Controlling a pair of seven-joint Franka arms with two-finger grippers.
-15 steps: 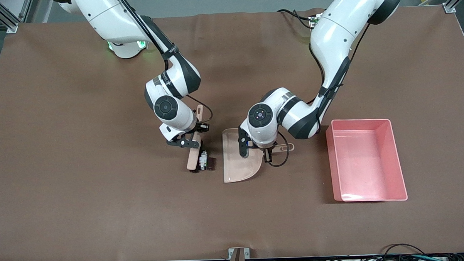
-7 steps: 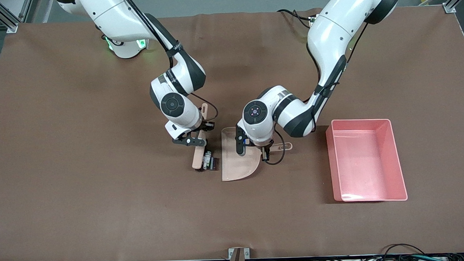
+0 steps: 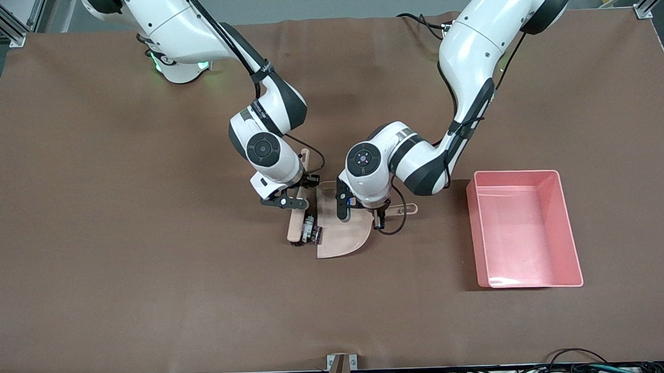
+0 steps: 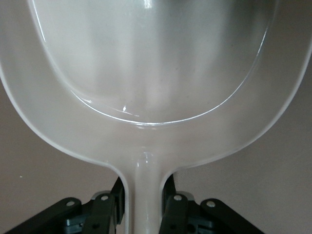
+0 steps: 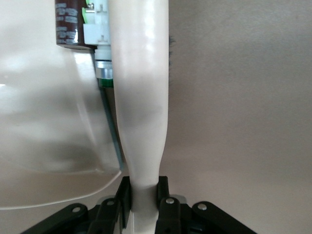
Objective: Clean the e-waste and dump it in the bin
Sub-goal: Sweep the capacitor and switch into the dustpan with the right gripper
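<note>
While the right gripper (image 3: 291,201) is clenched on the handle of the beige brush (image 3: 296,223), the e-waste (image 3: 312,230) lies at the dustpan's open edge, touching the brush head, near the middle of the frame. The left gripper (image 3: 378,211) is closed on the handle of the dustpan (image 3: 339,236). The pink bin (image 3: 571,239) stands at the lower right of the frame, well apart.

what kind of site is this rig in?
Likely a robotics lab bench: brown mat-covered table, aluminium frame posts at the corners, loose cables along the table edge.
</note>
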